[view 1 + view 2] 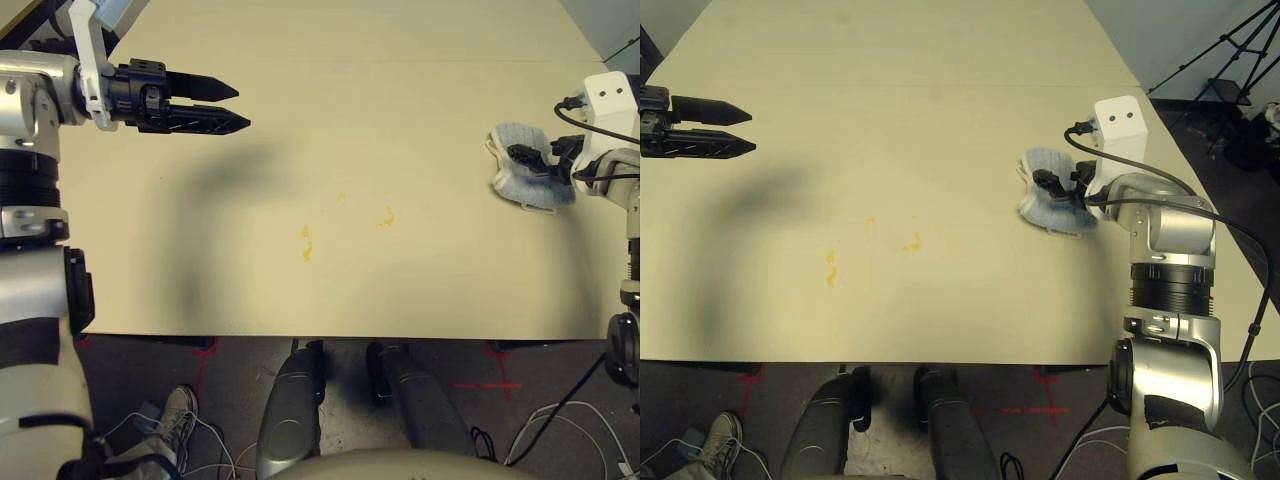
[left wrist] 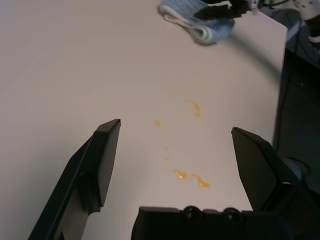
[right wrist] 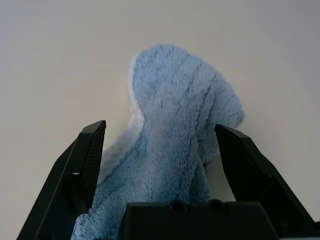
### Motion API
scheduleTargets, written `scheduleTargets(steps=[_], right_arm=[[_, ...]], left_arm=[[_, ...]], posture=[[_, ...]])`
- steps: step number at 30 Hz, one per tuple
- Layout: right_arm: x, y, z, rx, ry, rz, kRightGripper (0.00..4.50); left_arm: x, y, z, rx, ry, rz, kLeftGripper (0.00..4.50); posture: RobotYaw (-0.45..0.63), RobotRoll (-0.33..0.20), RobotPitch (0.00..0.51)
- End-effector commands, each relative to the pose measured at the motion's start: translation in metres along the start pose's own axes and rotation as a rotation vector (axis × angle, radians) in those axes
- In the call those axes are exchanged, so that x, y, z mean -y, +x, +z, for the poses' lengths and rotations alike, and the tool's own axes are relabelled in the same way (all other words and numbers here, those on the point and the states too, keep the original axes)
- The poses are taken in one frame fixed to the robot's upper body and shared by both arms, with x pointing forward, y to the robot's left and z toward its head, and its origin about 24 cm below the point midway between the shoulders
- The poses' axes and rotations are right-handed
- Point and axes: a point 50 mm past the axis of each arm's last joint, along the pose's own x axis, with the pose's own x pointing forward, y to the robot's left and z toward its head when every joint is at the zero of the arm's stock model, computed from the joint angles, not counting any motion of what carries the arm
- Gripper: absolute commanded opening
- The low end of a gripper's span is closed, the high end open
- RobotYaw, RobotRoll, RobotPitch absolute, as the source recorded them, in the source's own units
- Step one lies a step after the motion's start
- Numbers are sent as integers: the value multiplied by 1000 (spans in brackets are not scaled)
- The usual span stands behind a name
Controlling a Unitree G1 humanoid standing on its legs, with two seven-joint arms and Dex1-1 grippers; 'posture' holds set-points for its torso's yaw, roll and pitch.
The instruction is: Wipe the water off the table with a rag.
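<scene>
Rag (image 3: 170,145) lies bunched on the table (image 1: 400,100), well to the right of the water (image 1: 307,243); the right gripper (image 3: 160,145) straddles it with fingers spread wide, not pinching. Left gripper (image 1: 235,107) hovers left of the water, open and empty.

No readable text, label, brand, number or sign stands on anything here
</scene>
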Motion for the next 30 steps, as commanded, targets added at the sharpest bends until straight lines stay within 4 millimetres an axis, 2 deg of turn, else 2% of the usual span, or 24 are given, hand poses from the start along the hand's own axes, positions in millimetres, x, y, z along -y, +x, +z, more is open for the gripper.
scheduleTargets(steps=[1,6,12,15,21,25,27,30], right_arm=[[3,6,-9,-39,-12,-11,4472],[9,14,-14,-64,-10,-25,4472],[8,22,-20,-83,22,-17,4472],[4,25,-21,-84,19,-10,3649],[0,26,-17,-65,14,-24,1686],[-5,23,7,33,-15,-1,502],[-15,20,18,72,-36,65,205],[-40,7,31,90,-84,198,204]], left_arm=[[11,1,-8,-66,5,-56,4500],[24,-2,-22,-165,14,-96,4500],[23,1,-44,-270,25,-112,4500],[22,7,-51,-290,26,-132,4500],[19,18,-53,-280,34,-154,4500],[18,22,-53,-275,31,-163,4500],[17,23,-53,-275,30,-163,4500],[16,24,-53,-270,27,-163,4500]], posture=[[156,0,232],[156,0,234],[157,0,235],[152,0,232],[152,0,232],[137,0,228],[136,0,232],[137,0,235]])
